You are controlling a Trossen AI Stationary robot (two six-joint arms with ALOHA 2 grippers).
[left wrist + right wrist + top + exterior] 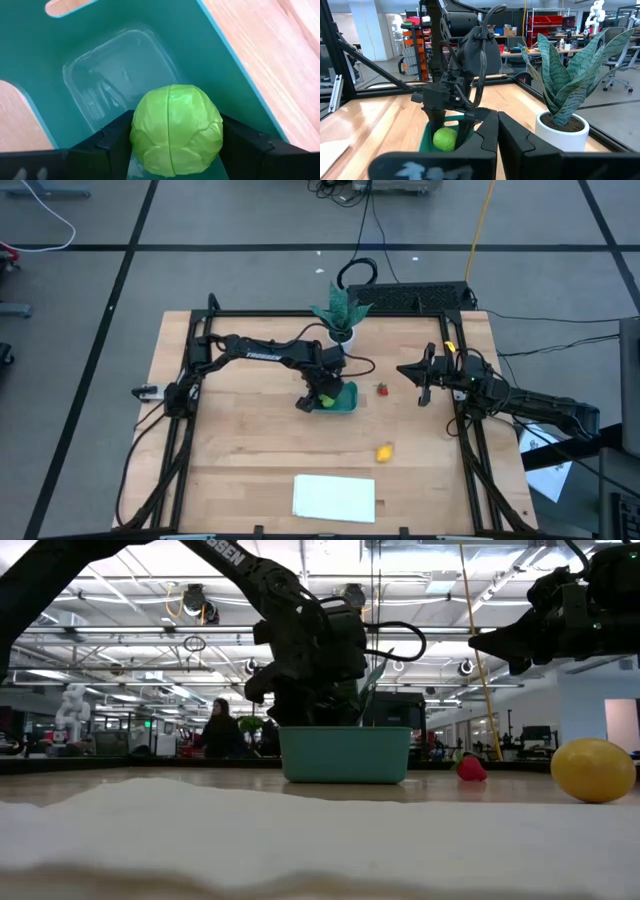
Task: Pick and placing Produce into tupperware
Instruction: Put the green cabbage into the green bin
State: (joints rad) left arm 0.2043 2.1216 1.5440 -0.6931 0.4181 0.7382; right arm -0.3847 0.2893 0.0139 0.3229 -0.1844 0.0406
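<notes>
The round lime-green fruit (pixel 175 130) is between the fingers of my left gripper (pixel 322 400), over the inside of the teal tupperware (pixel 347 402) near the table's middle. The right wrist view shows it too (pixel 445 139). The tiny red fruit (pixel 381 389) lies on the table just right of the tupperware. The yellow lemon-like fruit (pixel 384 452) lies nearer the front edge. My right gripper (pixel 402 368) hovers shut and empty above the table, right of the red fruit, pointing toward the left arm. My left gripper pinches the lime-green fruit by two opposite sides (pixel 137 135), one finger on each. The fingers (pixel 436 120) come from above, pointing down into the tupperware. The fruit hangs between them above the tupperware's floor (pixel 115 75).
A potted plant in a white pot (pixel 340 320) stands just behind the tupperware. A flat white sheet (pixel 334 497) lies at the front edge. Black frame rails (pixel 465 440) run along the table's sides. A person (pixel 218 730) stands far off in the room beyond.
</notes>
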